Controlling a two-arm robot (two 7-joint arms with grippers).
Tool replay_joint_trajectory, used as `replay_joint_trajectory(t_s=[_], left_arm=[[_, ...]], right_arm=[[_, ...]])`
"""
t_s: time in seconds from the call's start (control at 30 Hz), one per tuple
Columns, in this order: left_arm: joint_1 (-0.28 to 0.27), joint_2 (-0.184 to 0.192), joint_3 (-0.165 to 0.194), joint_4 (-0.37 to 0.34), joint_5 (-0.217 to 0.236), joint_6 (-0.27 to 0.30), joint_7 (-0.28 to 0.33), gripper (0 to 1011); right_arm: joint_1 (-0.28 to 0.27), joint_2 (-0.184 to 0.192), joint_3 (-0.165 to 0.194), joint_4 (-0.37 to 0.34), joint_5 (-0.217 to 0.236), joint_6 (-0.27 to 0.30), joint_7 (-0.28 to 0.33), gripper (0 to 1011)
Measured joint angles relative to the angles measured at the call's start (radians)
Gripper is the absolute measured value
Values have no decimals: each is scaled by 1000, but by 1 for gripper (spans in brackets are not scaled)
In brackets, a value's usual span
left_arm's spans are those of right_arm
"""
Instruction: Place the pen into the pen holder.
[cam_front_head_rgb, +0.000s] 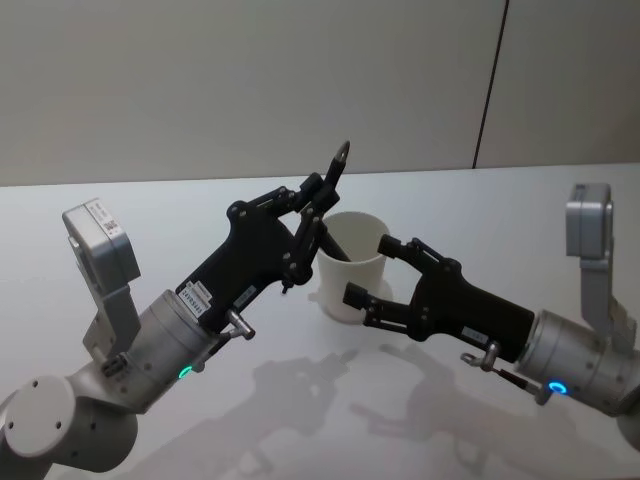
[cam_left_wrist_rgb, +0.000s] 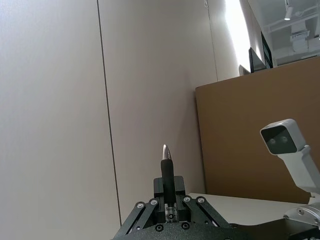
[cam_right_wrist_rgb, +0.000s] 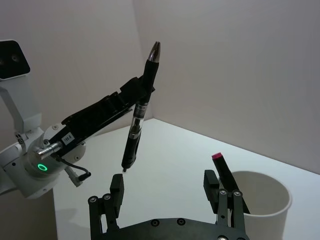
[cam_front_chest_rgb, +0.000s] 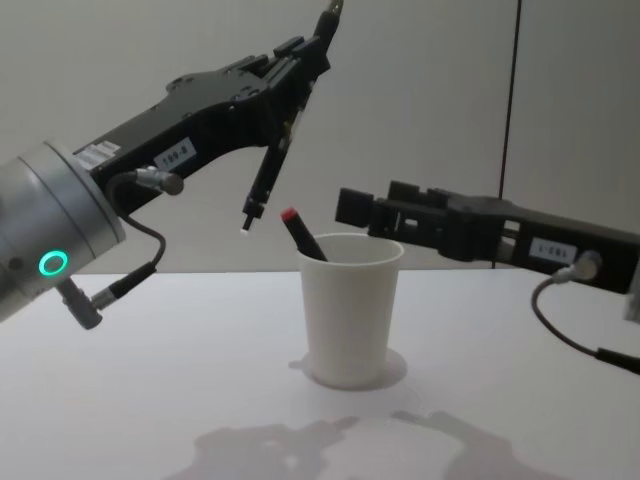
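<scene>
My left gripper is shut on a black pen with a silver tip, held steeply tilted above the table. The pen hangs up and to the left of the pen holder, its lower end above rim height and outside the cup. The pen holder is a white paper cup standing upright mid-table, with another dark pen, red at its end, leaning inside it. My right gripper is open with nothing between its fingers, close beside the cup's rim. The left wrist view shows the held pen standing between the fingers.
The white table stretches around the cup. A pale wall runs behind it, and a brown cardboard panel stands off to one side.
</scene>
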Motion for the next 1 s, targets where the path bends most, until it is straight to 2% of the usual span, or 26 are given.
replay_joint_trajectory(t_s=[0.37,1.0], left_arm=[[0,0,0,0,0,0,0,121],[0,0,0,0,0,0,0,121]], right_arm=[[68,-32,-15,85,27,16,75,1002],[144,-68,-38,183,50,32,163,1002]])
